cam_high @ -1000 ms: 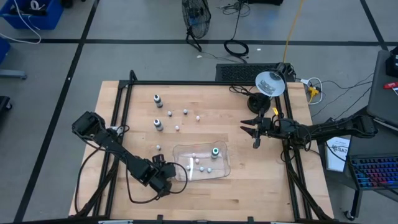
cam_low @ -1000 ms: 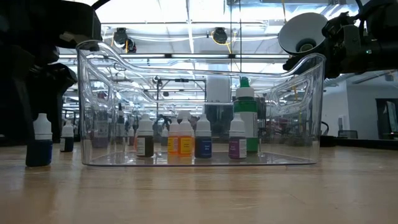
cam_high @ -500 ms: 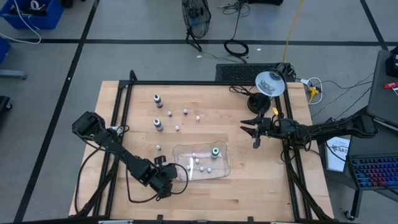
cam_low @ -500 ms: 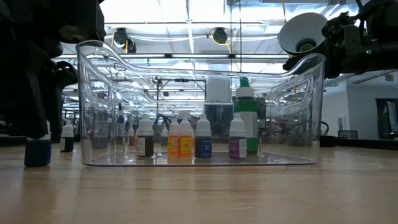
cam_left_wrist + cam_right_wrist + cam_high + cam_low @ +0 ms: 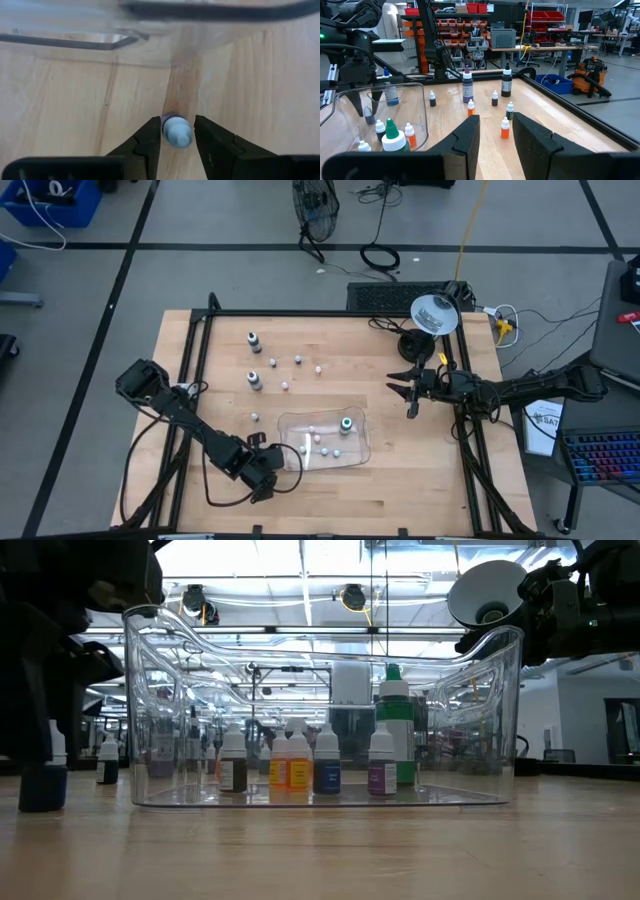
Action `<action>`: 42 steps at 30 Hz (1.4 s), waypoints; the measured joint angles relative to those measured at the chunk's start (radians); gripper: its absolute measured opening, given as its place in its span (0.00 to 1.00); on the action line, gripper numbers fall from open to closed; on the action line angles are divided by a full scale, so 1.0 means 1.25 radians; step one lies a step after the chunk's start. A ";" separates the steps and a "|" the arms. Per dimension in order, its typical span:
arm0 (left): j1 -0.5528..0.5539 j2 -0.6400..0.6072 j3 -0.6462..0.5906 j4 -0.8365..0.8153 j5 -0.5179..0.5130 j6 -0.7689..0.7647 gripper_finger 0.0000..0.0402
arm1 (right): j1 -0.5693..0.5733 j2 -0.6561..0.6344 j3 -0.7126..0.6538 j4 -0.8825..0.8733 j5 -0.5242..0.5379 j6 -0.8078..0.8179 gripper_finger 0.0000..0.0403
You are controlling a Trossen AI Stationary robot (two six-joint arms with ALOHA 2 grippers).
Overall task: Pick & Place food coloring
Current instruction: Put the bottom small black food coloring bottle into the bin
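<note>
Currently left gripper (image 5: 177, 134) is part open around a small blue bottle (image 5: 177, 136) just outside the clear tray (image 5: 362, 450); next: close, lift over the wall and release, while the right gripper (image 5: 495, 131) waits with fingers apart, well off from it.

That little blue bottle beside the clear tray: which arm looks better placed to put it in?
The left. Its gripper is already part open around the blue bottle, right beside the clear tray. The right gripper hangs empty, well off to the tray's other side, nowhere near any bottle.
</note>
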State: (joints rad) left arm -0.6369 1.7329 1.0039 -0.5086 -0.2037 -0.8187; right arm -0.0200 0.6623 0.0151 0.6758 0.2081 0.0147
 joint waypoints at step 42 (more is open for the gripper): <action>0.001 0.000 0.000 -0.011 -0.006 -0.022 0.30 | 0.000 0.000 0.000 0.000 0.000 0.000 0.26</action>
State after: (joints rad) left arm -0.6361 1.7329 1.0039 -0.5222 -0.2108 -0.8467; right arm -0.0200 0.6623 0.0147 0.6761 0.2082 0.0147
